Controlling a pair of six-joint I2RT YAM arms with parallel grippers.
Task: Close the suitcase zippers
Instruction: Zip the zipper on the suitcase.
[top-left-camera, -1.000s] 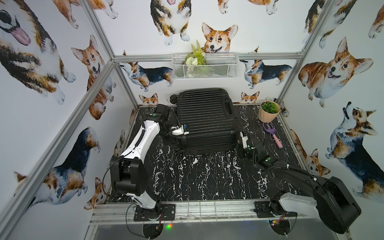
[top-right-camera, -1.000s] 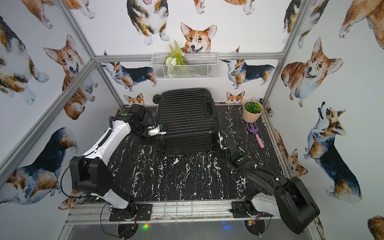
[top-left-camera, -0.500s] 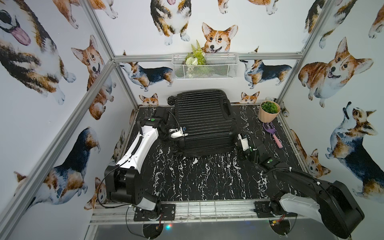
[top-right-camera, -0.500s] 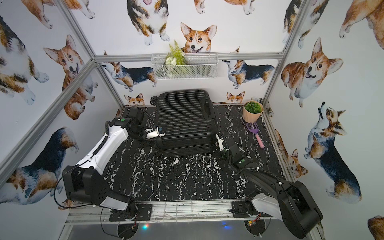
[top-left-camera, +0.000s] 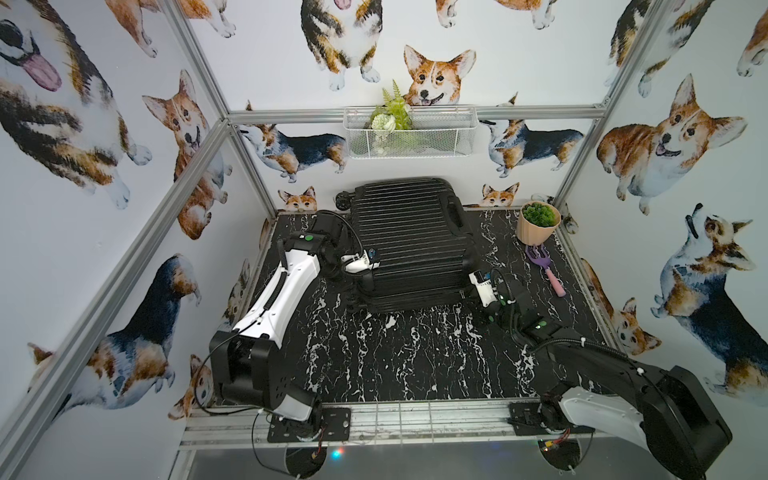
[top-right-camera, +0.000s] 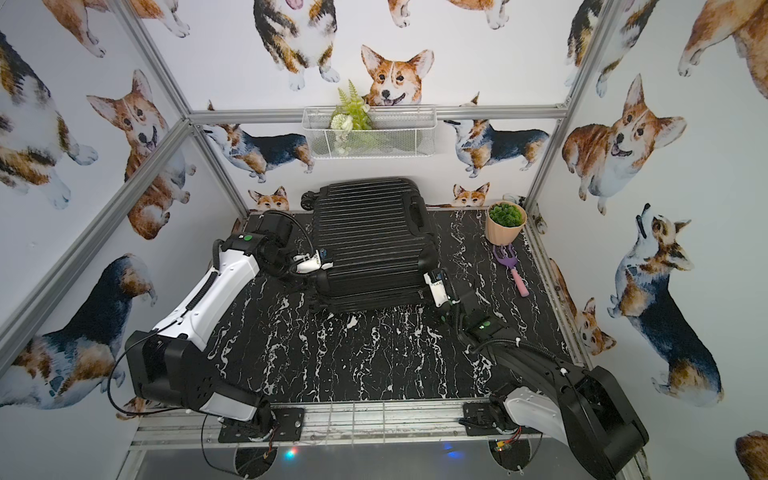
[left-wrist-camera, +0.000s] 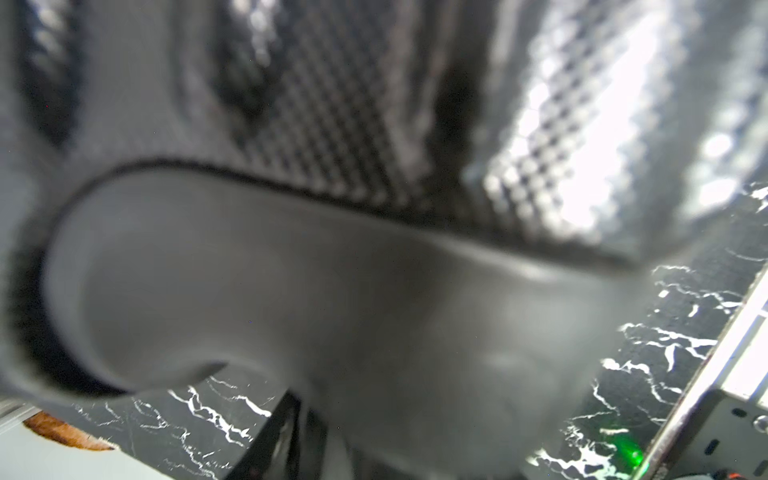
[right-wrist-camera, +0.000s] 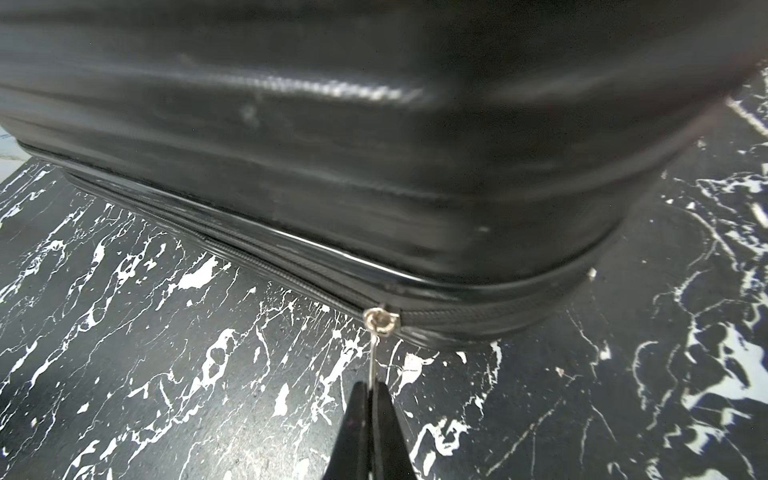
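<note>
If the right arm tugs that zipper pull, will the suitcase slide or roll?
Probably slide: the suitcase lies flat on its shell, wheels facing sideways. The ribbed shell looks rigid, so it should shift as one piece. The thin zipper pull in the shut right gripper may flex.

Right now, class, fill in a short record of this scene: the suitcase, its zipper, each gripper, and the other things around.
suitcase: black, ribbed, lying flat on the table, lid down
zipper: slider at a near corner; meshed on one side of it, seemingly unzipped on the other
right gripper: shut on the zipper pull
left gripper: at the suitcase's left side; open or shut cannot be told
other things: plant pot and pink-handled rake near the table's right edge; wire basket on the back wall
</note>
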